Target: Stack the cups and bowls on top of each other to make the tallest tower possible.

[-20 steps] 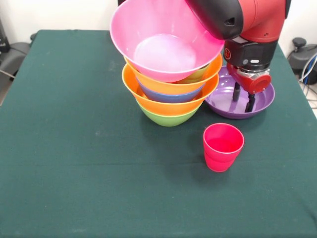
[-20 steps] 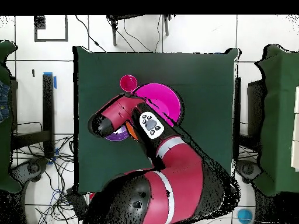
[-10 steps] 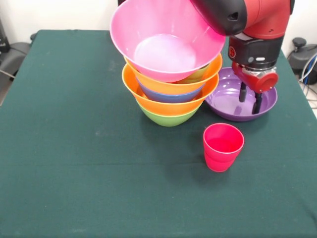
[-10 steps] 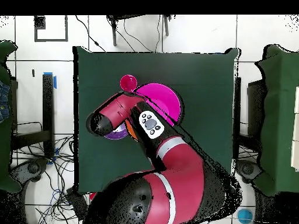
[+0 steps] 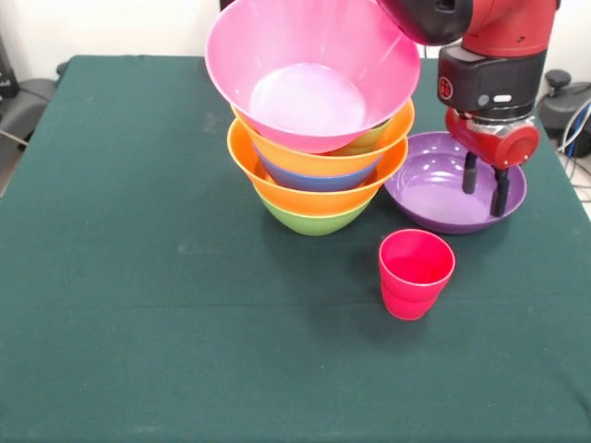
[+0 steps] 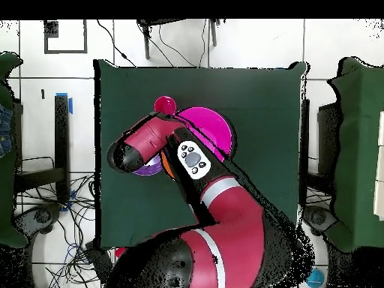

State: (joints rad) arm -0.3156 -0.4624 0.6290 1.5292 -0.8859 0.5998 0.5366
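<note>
- Front view, setting: a dark green cloth-covered table [image 5: 138, 305] fills the frame, with a pale wall behind it at the top edge.
- Front view, tower [image 5: 314, 138]: a nested pile stands at the table's upper middle. A green bowl [image 5: 314, 220] forms the base; above it sit a large orange bowl [image 5: 277, 189], a blue bowl [image 5: 314, 178] showing only as a narrow band, and a second orange bowl [image 5: 305, 157].
- Front view, top of pile: a large pink bowl [image 5: 309, 69] rests on the upper orange rim, tilted so that its opening faces the camera. A yellow-green rim [image 5: 369, 140] shows just under its right side.
- Front view, purple bowl [image 5: 434, 198]: wide and shallow, it sits on the cloth just to the right of the tower, its rim close to the orange bowls.
- Front view, red cup [image 5: 416, 273]: it stands upright on the cloth, in front of the purple bowl and apart from the tower.
- Front view, gripper [image 5: 486, 185]: hanging from the red and black arm [image 5: 494, 55], it holds its two dark fingers [image 5: 470, 173] apart, with nothing between them, over the right part of the purple bowl.
- Overhead view: the arm [image 6: 210, 210] crosses the table [image 6: 255, 97] and hides most of the pile. The pink bowl [image 6: 210, 127] shows beside it, the red cup [image 6: 164, 104] beyond, and a sliver of the purple bowl [image 6: 148, 168] under the wrist. The gripper itself is hidden here.
</note>
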